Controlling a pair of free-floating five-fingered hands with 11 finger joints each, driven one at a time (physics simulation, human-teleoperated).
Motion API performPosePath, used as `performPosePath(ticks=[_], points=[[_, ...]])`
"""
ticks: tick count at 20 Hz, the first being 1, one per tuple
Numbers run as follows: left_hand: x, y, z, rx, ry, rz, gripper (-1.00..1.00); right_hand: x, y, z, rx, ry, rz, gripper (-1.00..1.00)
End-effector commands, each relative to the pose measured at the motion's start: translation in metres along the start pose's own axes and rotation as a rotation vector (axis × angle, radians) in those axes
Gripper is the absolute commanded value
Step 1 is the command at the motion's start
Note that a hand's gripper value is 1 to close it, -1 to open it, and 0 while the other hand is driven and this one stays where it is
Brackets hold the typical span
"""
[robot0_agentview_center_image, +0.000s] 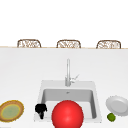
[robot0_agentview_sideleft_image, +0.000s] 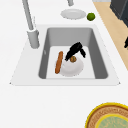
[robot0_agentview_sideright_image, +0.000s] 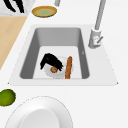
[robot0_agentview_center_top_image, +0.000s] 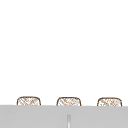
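In the sink (robot0_agentview_sideleft_image: 42, 57) lies a white plate (robot0_agentview_sideleft_image: 72, 69) (robot0_agentview_sideright_image: 59, 74) with a small brown round thing (robot0_agentview_sideleft_image: 73, 59) (robot0_agentview_sideright_image: 53, 69) on it. A brown baguette-like stick (robot0_agentview_sideleft_image: 59, 62) (robot0_agentview_sideright_image: 68, 67) rests along the plate's faucet side. My right hand (robot0_agentview_sideleft_image: 74, 50) (robot0_agentview_sideright_image: 51, 60) hovers low over the plate, fingers stretched out right above the round thing and thumb spread apart. My left hand (robot0_agentview_center_image: 40, 108) (robot0_agentview_sideleft_image: 126, 42) (robot0_agentview_sideright_image: 15, 5) floats open in front of the counter's left part, holding nothing. A big red ball (robot0_agentview_center_image: 67, 114) covers the sink's front in the front view.
A tall faucet (robot0_agentview_center_image: 68, 72) (robot0_agentview_sideleft_image: 31, 25) (robot0_agentview_sideright_image: 97, 27) stands behind the sink. A yellow-rimmed plate (robot0_agentview_center_image: 11, 110) (robot0_agentview_sideright_image: 44, 11) sits on the counter to the left. A white plate (robot0_agentview_center_image: 117, 105) (robot0_agentview_sideright_image: 37, 115) and a lime (robot0_agentview_center_image: 111, 116) (robot0_agentview_sideleft_image: 91, 16) sit to the right. Wicker chairs (robot0_agentview_center_image: 28, 43) stand beyond the counter.
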Motion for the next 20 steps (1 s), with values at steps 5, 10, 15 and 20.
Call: performPosePath(ticks=[5,10,15,20], points=[[0.000,0.000,0.000,0.000,0.000,0.000,0.00,-0.010,0.008,-0.051,0.039,0.045,0.049,-1.00],[0.000,0.000,0.000,0.000,0.000,0.000,0.00,-0.016,0.008,-0.057,0.063,0.019,0.047,1.00],[0.000,0.000,0.000,0.000,0.000,0.000,0.00,-0.023,0.009,-0.045,-0.017,-0.024,0.008,1.00],[0.000,0.000,0.000,0.000,0.000,0.000,0.00,-0.012,0.002,-0.051,-0.130,-0.007,-0.012,1.00]])
